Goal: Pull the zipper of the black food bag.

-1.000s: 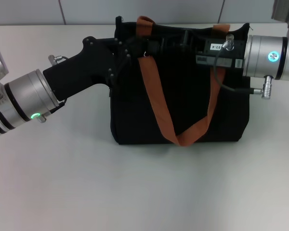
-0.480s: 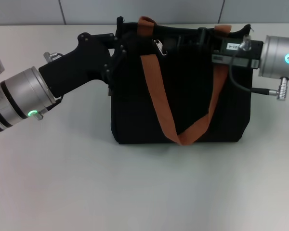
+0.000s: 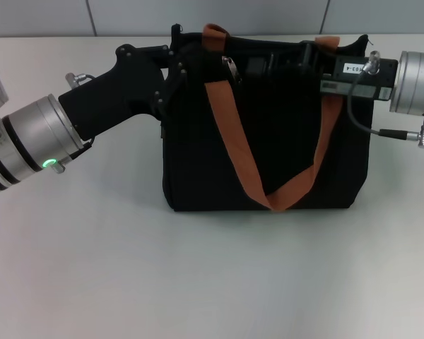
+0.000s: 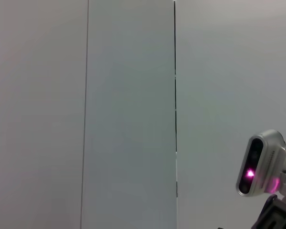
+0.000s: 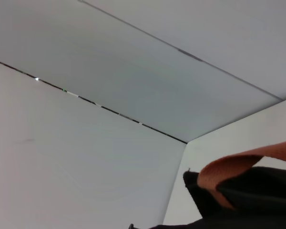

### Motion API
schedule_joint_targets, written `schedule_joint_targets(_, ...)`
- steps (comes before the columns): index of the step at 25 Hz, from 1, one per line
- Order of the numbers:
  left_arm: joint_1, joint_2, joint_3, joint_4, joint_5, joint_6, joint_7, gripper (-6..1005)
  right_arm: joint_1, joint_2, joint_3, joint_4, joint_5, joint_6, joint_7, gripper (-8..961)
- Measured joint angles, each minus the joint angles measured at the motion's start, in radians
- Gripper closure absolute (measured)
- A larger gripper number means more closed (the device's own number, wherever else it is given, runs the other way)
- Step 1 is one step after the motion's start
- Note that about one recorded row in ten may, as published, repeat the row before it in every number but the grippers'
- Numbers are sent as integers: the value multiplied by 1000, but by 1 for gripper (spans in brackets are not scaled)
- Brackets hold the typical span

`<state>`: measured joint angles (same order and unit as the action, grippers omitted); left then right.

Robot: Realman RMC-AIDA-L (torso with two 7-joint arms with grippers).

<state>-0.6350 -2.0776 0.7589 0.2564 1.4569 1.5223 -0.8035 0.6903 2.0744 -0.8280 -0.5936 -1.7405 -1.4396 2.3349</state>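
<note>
1. Here the black food bag stands upright on the desk, and we place all else by it; its orange strap hangs down the near face.
2. At the bag's left top corner our left claw presses in; we cannot tell whether it grips the fabric.
3. Along the bag's top edge, just right of the strap's left end, sits the zipper, seemingly free.
4. Further right on that edge our right claw reaches in, apart from the tab; its fingers are hidden.
5. To do well, we judge we should anchor the corner firmly and draw the tab straight along the zip line, not upward.
</note>
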Motion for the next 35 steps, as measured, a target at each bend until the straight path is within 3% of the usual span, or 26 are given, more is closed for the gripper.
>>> schedule_joint_targets(7,2,0,-1,1,0,4,0,967,8,-7,5,-1,0,-2,-15,950)
schedule_joint_targets(12,3,1,-1,1,0,6,-2,967,18,-13,1,-2,-3,2,-15,778)
schedule_joint_targets(23,1,0,0,1,0,9,-3,967,46,-11,-61,8,-8,43,-15,659)
schedule_joint_targets(35,-1,-1,-1,1,0,13,-6,967,60,-6,-96,8,-1,16,9,668)
